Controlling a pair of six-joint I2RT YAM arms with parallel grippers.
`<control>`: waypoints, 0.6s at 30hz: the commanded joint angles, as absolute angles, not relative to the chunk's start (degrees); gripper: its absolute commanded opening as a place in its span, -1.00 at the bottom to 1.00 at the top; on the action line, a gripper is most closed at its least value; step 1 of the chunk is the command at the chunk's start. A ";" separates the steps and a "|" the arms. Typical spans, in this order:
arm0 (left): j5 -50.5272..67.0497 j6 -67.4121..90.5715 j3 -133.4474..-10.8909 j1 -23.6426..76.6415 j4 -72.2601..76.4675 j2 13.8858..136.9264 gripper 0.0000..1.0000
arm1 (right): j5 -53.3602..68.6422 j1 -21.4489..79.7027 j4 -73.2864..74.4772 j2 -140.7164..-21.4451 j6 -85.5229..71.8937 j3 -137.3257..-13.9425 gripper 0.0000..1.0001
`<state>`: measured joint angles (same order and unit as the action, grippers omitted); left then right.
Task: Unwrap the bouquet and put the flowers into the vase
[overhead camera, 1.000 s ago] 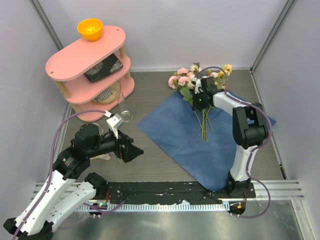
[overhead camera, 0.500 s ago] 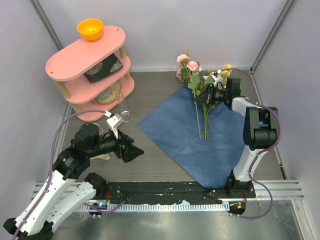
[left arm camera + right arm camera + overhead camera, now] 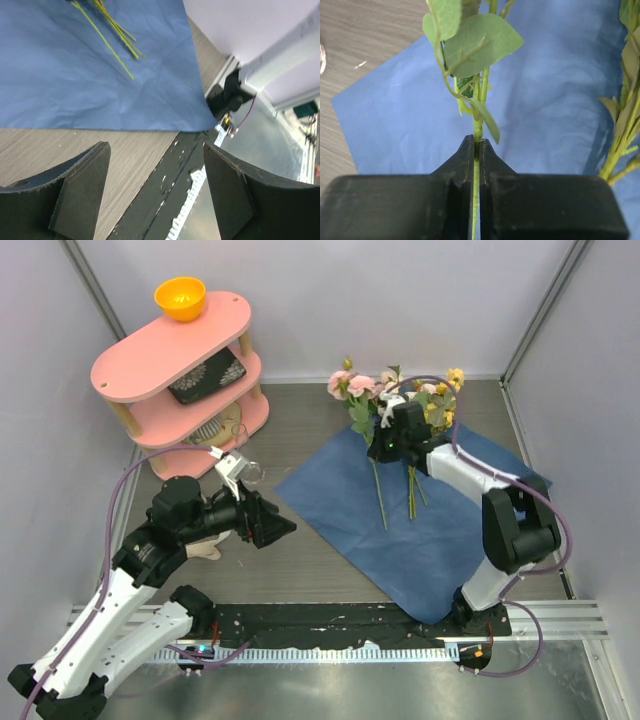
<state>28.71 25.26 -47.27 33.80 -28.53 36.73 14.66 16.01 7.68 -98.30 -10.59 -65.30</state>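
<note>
Gripping stem (image 3: pixel 478 129), right hand (image 3: pixel 476 146), left hand (image 3: pixel 156 167) agape

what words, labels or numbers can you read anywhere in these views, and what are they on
No text can be read in any view.
Small orange tag by the right arm's base: too small to read.
Dark pad on the pink shelf: white pattern only, no letters.
</note>
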 commanded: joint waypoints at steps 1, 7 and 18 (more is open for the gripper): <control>22.86 32.68 -52.29 34.10 -17.68 40.42 0.56 | -15.54 23.54 10.64 -85.97 -8.16 -62.32 -0.98; 24.34 43.73 -51.77 34.10 -3.80 48.68 0.99 | -7.41 25.22 9.49 -75.26 -10.28 -57.66 -0.98; 29.37 48.35 -56.86 35.07 18.74 68.63 0.36 | 27.24 25.22 -4.12 -65.22 -16.17 -50.98 -0.97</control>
<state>29.63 49.58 -51.42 34.41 12.23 66.15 17.23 25.15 4.56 -68.34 -12.82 -51.75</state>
